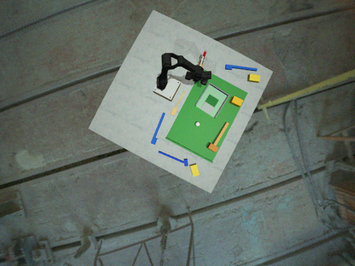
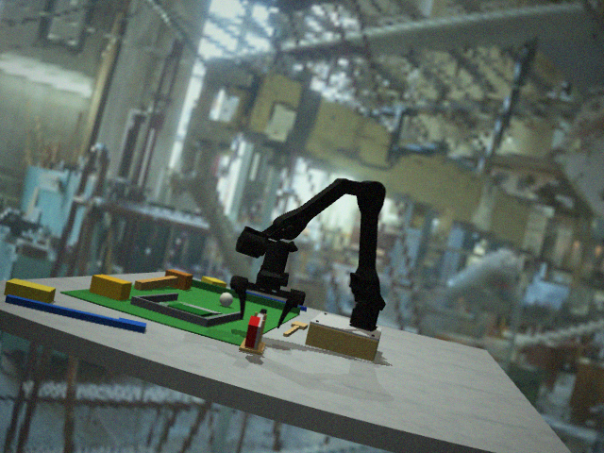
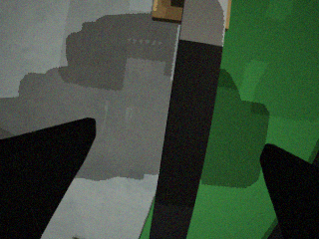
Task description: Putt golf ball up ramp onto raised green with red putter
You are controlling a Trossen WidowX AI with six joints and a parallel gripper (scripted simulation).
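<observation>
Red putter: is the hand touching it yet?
Apart. In the wrist view, the putter's dark shaft runs between the two open fingers, with table and green showing on either side.

ball [image 1: 197,123] on mat [image 1: 186,126] | putter [image 2: 255,331] off mat, under hand [image 2: 265,308]

red putter [image 2: 253,332]: propped in tan stand, off-mat | golf ball [image 1: 197,123]: white; on green mat
</observation>
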